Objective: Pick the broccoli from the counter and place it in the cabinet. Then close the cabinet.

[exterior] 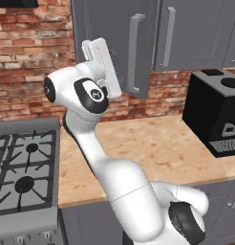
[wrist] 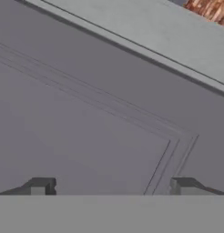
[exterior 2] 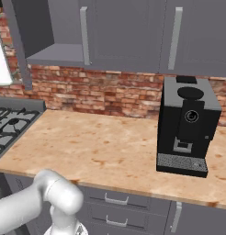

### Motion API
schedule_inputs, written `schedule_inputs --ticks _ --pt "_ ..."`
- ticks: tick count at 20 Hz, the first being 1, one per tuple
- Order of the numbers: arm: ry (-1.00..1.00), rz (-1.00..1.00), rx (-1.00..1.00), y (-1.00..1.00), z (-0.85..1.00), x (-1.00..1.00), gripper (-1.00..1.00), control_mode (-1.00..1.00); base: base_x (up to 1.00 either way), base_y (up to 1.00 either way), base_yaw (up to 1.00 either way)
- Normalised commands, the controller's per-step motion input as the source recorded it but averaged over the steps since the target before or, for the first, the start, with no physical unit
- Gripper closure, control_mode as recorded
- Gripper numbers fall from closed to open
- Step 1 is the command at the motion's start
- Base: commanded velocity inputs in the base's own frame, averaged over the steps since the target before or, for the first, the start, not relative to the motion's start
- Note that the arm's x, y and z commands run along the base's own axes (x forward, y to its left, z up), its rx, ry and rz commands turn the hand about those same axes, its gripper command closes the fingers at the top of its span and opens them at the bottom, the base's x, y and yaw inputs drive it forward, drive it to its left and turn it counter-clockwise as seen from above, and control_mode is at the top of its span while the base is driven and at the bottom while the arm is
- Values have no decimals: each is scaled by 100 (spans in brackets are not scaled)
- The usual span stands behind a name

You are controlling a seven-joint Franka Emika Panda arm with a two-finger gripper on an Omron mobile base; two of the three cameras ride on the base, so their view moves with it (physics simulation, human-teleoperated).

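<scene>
The cabinet (exterior 2: 124, 32) hangs over the counter (exterior 2: 101, 142), its left side open onto a grey shelf (exterior 2: 55, 54). In the left base view my white hand (exterior: 102, 60) is raised against a cabinet door (exterior: 114, 38), just left of its long bar handle (exterior: 133, 52). The hand view looks straight at a flat grey door panel (wrist: 86, 113) from very close. My gripper (wrist: 113, 186) is open, its fingertips (wrist: 41, 186) wide apart with nothing between them. The broccoli is out of view, and the tan counter (exterior: 157, 148) shows no floret.
A black coffee machine (exterior: 217, 112) (exterior 2: 188, 124) stands on the counter's right part. The gas stove (exterior: 24, 162) (exterior 2: 9, 124) adjoins the counter on the left. A brick wall (exterior 2: 101, 92) runs behind, and grey drawers (exterior 2: 117, 202) sit below.
</scene>
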Motion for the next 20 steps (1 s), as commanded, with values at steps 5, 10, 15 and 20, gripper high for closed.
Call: schedule_inputs --ticks 5,10,15,20 --pt "-4 19 0 -100 23 96 -100 -100 0 0 0" --pt "1 22 2 -100 3 100 -100 -100 0 0 0" --pt "8 29 5 -99 0 100 -100 -100 0 0 0" --pt "13 35 6 -92 0 100 -100 -100 0 0 0"
